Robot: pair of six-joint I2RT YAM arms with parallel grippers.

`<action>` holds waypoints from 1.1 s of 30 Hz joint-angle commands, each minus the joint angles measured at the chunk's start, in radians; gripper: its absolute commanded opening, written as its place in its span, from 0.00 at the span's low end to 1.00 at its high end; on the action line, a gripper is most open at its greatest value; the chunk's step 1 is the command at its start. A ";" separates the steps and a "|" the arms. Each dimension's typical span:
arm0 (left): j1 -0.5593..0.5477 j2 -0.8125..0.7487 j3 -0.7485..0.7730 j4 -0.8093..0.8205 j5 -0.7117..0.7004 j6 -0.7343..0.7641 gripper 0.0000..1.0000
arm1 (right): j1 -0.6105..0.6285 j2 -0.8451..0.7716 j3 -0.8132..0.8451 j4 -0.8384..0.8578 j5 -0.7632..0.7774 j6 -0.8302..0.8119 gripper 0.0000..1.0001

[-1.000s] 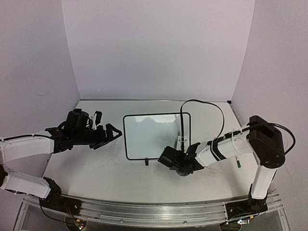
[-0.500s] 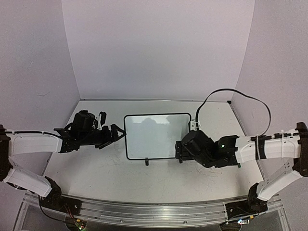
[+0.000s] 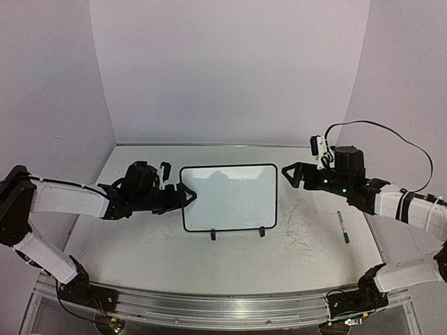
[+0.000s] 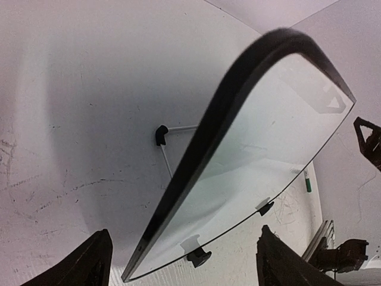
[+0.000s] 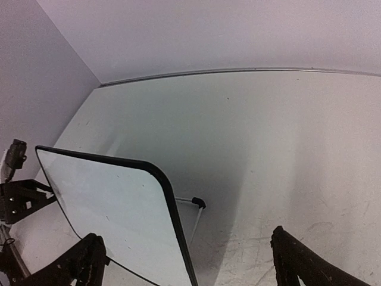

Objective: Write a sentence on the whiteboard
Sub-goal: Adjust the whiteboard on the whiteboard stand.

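The whiteboard (image 3: 228, 197) stands upright mid-table on two black clip feet, its face blank white; the sentence is not in view. My left gripper (image 3: 187, 196) is open at the board's left edge. In the left wrist view that edge (image 4: 196, 161) runs between the spread fingers of the left gripper (image 4: 184, 268) without touching them. My right gripper (image 3: 288, 174) hovers open just off the board's upper right corner. Seen from the right wrist, the board's right edge (image 5: 172, 220) lies ahead of the right gripper (image 5: 190, 268), with nothing held.
A green marker (image 3: 342, 227) lies on the table right of the board, also visible in the left wrist view as the marker (image 4: 308, 182). Grey scribble marks (image 3: 304, 223) stain the tabletop. Walls close the back and both sides.
The right arm rose from the table in front of the board and swung back-right to its upper right corner, jaws now wide. The left gripper advanced right to the board's left edge.
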 commanded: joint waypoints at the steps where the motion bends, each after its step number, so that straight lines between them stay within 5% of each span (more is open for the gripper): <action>1: -0.031 0.045 0.054 0.073 -0.041 0.005 0.79 | -0.066 0.060 -0.017 0.159 -0.311 -0.028 0.94; 12: -0.110 0.121 0.112 0.075 -0.144 0.034 0.57 | -0.065 0.129 -0.076 0.256 -0.228 0.015 0.88; 24: -0.144 0.145 0.126 0.073 -0.173 0.038 0.53 | -0.068 0.134 -0.096 0.213 -0.093 0.035 0.90; 27: -0.145 0.110 0.106 0.062 -0.203 0.051 0.60 | -0.066 0.084 -0.063 0.062 0.008 0.023 0.91; 33: -0.144 0.044 0.105 -0.053 -0.295 0.070 0.91 | -0.004 -0.030 -0.029 -0.204 0.152 0.085 0.98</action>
